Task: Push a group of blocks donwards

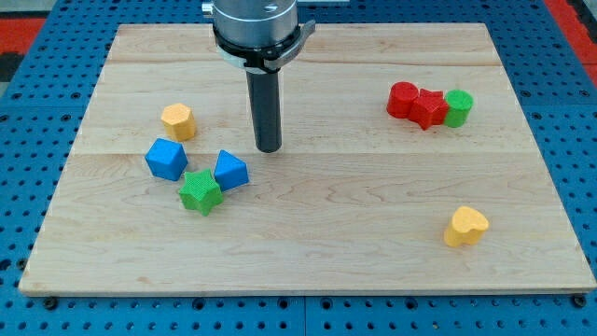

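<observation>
Pale wooden table (308,252) fills the view; no gripper on this arm, so nothing is held; my tip (269,149) sits just above-right of the left cluster, touching nothing. That cluster, blue cube (166,159), blue wedge-like block (230,171), green star block (200,192), yellow hexagonal block (177,121), looks unpushed; the whole downward shove remains. The arm above is cut off.

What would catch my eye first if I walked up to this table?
Probably my dark rod at top centre, its tip on the wooden board. Just left and below it cluster a yellow block, two blue blocks and a green star.
</observation>
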`<action>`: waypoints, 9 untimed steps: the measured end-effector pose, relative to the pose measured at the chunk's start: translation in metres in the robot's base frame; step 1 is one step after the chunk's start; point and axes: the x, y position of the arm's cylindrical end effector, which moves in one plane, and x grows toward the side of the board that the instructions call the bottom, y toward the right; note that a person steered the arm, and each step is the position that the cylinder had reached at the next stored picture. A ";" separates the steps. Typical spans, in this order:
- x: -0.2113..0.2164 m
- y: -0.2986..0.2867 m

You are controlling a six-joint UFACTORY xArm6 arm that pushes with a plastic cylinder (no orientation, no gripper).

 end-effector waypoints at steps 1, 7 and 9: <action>0.000 -0.002; -0.063 -0.111; -0.034 -0.010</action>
